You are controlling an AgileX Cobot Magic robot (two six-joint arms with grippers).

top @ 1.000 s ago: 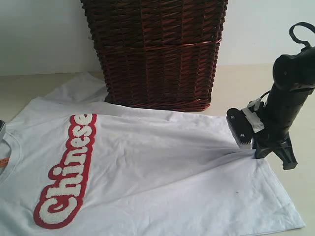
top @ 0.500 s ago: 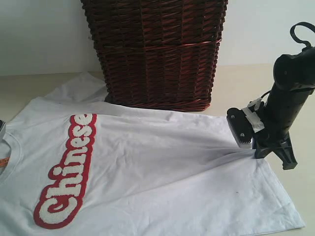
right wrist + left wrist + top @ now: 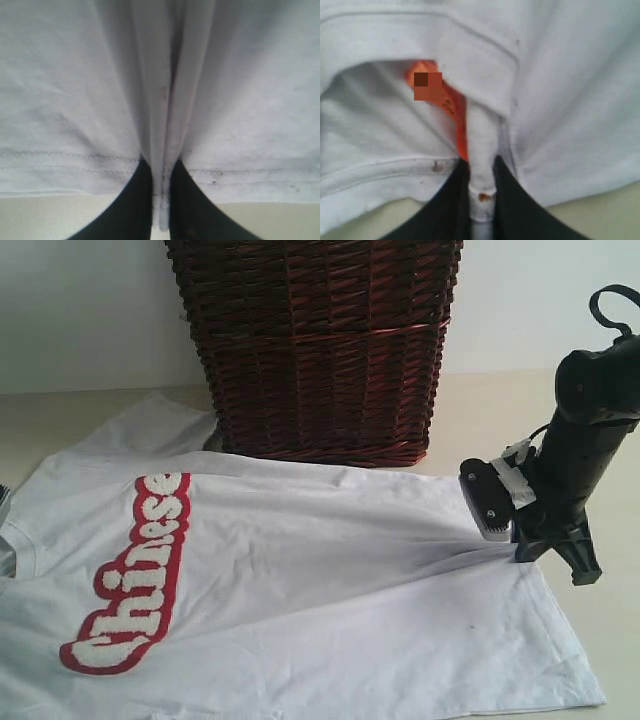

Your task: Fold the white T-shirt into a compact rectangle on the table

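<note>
White cotton T-shirt (image 3: 330, 580) with fuzzy red-outlined lettering (image 3: 125, 585) is pinched at both ends: left gripper (image 3: 481, 195) clamped on the collar by the orange neck tag (image 3: 427, 85), right gripper (image 3: 161, 200) clamped on the hem. The collar end has just been gripped, dragging the lettering toward the left edge of the pale beige table (image 3: 500, 410), probably starting the fold; the body lies spread mid-table.

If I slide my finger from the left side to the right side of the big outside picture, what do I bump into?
red letters on the white T-shirt → wicker basket → right end effector, pinching the shirt's edge
</note>
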